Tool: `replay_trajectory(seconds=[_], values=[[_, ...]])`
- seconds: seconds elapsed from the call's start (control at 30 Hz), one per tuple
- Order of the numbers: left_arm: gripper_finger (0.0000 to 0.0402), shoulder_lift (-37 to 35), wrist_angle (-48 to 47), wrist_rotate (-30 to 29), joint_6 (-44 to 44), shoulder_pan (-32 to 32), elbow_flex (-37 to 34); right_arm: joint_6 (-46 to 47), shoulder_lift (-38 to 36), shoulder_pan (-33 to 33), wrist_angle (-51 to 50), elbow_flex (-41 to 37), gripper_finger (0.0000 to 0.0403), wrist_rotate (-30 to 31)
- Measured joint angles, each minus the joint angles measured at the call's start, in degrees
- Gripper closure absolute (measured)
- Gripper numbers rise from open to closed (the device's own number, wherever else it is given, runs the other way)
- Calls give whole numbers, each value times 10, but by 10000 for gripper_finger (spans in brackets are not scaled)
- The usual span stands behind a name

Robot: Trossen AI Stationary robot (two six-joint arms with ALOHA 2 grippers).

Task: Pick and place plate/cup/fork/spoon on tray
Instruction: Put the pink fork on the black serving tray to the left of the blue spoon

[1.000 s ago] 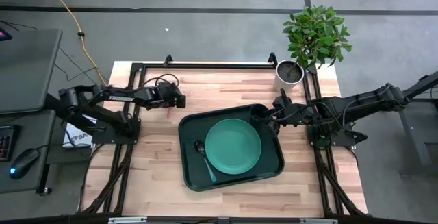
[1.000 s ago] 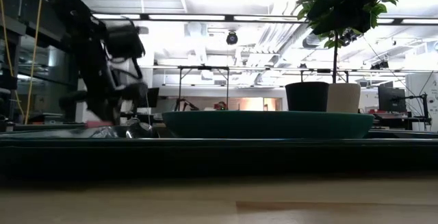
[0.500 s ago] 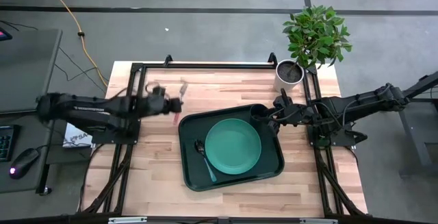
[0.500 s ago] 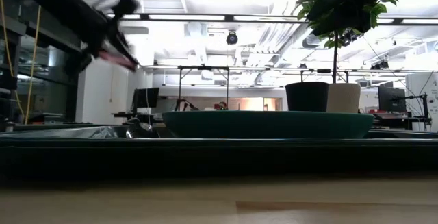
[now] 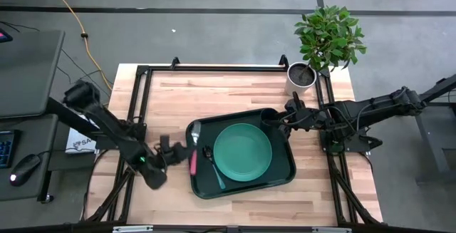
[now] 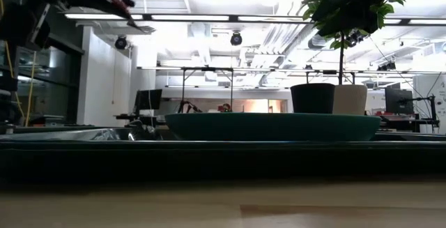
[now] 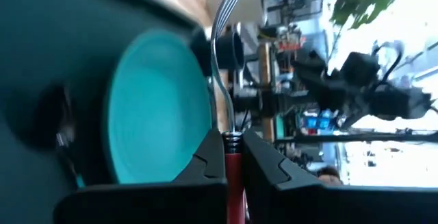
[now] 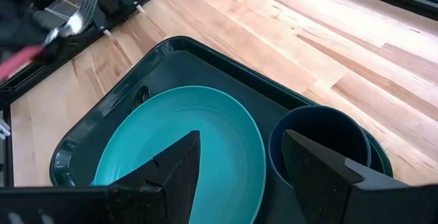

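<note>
The dark green tray [image 5: 196, 183] lies in the middle of the table. The teal plate [image 5: 242, 151] rests flat in it, with the blue-handled spoon [image 5: 212, 163] to its left. The dark cup [image 5: 271, 116] stands in the tray's far right corner. My left gripper [image 5: 182, 156] is at the tray's left rim, high above the table, and is shut on the pink-handled fork [image 5: 192, 159]. My right gripper [image 8: 239, 176] is open just above the cup [image 8: 318, 138] and holds nothing. My left gripper pinches the fork's pink handle [image 7: 233, 166] between its two fingers. It comes from the table's left side. The fork's neck and silver tines [image 7: 224, 18] stick out ahead of the fingertips, over the tray. The fork is lifted clear of the table and the tray.
A potted plant in a white pot [image 5: 302, 75] stands at the table's far right corner. Black frame rails [image 5: 214, 68] run along the table's edges. Bare wood lies to the far left of the tray [image 5: 185, 90] and along the near edge.
My left gripper has risen with the fork from the table's far left part. It has swung toward the near edge and up to the tray's left rim. The fork now hangs clear of the table.
</note>
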Motion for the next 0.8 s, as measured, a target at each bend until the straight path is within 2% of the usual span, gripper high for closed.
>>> replay_trajectory(seconds=[0.2,0.53,0.8], values=[[401,97,-10,39,-47,-19,73,12,0,0,-2,0,203,-6],[401,131,-68,71,-74,-68,123,14,0,0,-6,0,203,-11],[401,207,-90,149,-77,-38,147,28,0,0,-10,0,203,-12]])
